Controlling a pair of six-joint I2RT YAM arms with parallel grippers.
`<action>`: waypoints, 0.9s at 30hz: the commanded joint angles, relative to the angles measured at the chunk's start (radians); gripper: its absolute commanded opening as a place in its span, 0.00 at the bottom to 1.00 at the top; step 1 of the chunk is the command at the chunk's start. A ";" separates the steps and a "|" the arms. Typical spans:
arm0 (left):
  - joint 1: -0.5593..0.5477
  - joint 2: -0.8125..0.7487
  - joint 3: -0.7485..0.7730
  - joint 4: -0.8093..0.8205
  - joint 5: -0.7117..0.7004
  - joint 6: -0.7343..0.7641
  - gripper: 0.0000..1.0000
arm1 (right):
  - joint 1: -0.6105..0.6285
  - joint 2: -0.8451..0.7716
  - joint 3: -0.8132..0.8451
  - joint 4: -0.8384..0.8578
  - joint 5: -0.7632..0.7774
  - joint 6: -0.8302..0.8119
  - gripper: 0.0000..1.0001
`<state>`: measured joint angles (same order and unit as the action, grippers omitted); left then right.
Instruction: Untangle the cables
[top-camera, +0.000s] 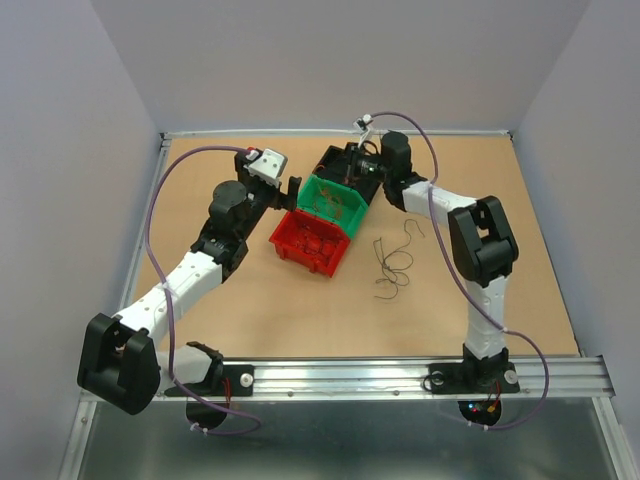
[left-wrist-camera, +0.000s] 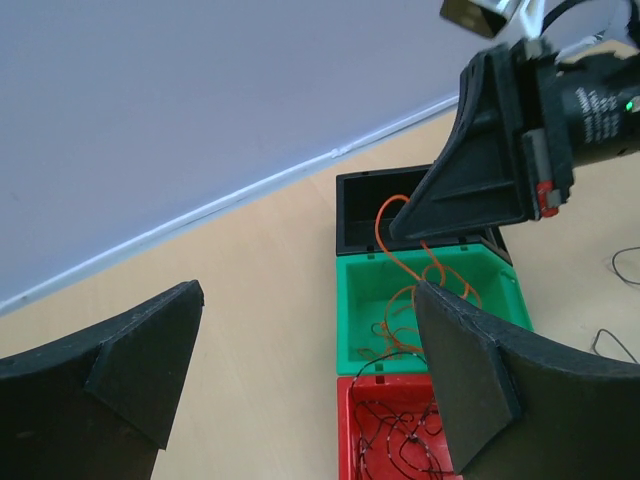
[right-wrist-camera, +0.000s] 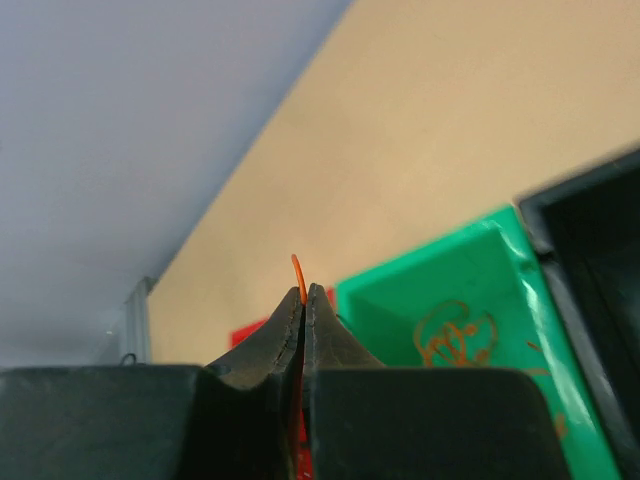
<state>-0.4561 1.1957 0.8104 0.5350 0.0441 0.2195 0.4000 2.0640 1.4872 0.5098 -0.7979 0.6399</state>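
Right wrist view, right tool (right-wrist-camera: 305, 292) pinched on orange cable (right-wrist-camera: 299, 275), rest hidden, left tool (left-wrist-camera: 305, 300) gaping, empty.

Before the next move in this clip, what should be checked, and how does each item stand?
1. Right gripper shut on the orange cable: ok.
2. Orange cable lifted out of the green bin: not ok, it trails down into the bin.
3. Left gripper open and empty: ok.
4. Orange cable free of the black cables in the red bin: cannot tell.
5. Loose black cable on the table apart from both arms: ok.
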 joint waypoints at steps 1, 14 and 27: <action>0.004 -0.019 -0.005 0.069 0.003 0.012 0.99 | -0.001 0.083 0.063 -0.202 0.120 -0.136 0.01; 0.004 -0.004 -0.005 0.071 0.023 0.021 0.99 | 0.057 0.177 0.214 -0.643 0.479 -0.476 0.03; 0.004 0.035 0.016 0.063 -0.036 0.023 0.99 | 0.218 0.136 0.199 -0.714 0.513 -0.694 0.08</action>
<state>-0.4561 1.2472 0.8101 0.5411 0.0444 0.2375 0.5659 2.2498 1.6566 -0.1513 -0.2722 0.0338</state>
